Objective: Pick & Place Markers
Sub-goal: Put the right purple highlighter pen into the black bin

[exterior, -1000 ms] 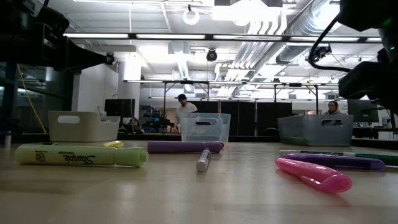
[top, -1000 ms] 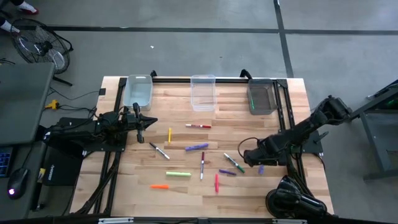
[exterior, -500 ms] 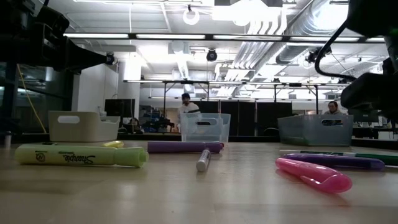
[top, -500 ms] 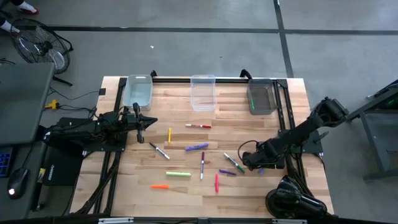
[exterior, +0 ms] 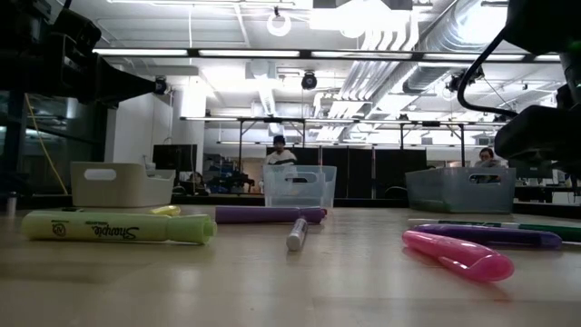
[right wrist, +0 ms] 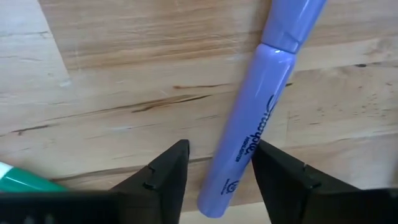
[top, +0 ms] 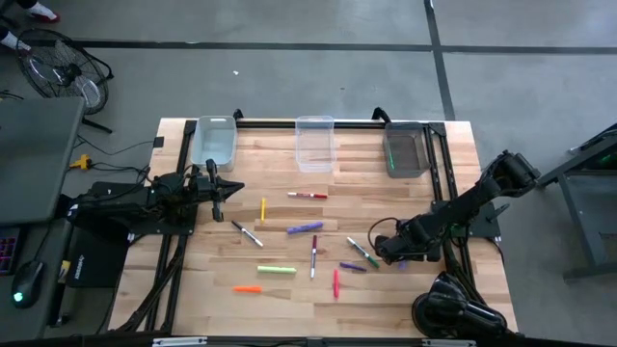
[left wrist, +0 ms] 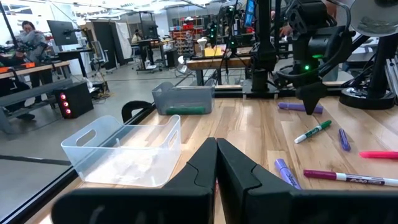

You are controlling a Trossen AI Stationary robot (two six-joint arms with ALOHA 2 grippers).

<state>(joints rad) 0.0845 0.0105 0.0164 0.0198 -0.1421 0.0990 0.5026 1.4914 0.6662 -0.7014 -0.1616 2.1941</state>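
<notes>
Right gripper: the right arm's dark two-finger gripper [right wrist: 214, 180] was found low over the wooden table [top: 386, 299] at its right side; its fingers were spread apart.
Purple marker at right gripper: a pale purple highlighter-style marker [right wrist: 261, 106] was seen lying flat on the wood, one end reaching between the parted fingertips; contact with either fingertip [right wrist: 165, 171] could not be confirmed. In the high view only a small purple part of it [top: 403, 262] was visible at the gripper.
Left gripper: the left arm's dark gripper [left wrist: 216, 163] was held over the left part of the table, near the far-left bin; its fingers were pressed together with nothing between them.
Scattered markers: a red-and-white marker [top: 307, 195], a yellow marker [top: 263, 209], a black-and-white marker [top: 247, 233], a long purple marker [top: 305, 228], a light green highlighter [top: 276, 270], an orange marker [top: 247, 288], a pink-red marker [top: 335, 282], a green marker [top: 362, 253] and a short purple marker [top: 352, 267] were recorded lying on the table's middle, well apart from the bins.
Bins: three plastic bins stood along the far edge: left [top: 214, 142], middle [top: 314, 144], right [top: 406, 149]. A green stick was noted inside the right bin.
Background: a person [exterior: 280, 153] was seen in the room beyond the table.
</notes>
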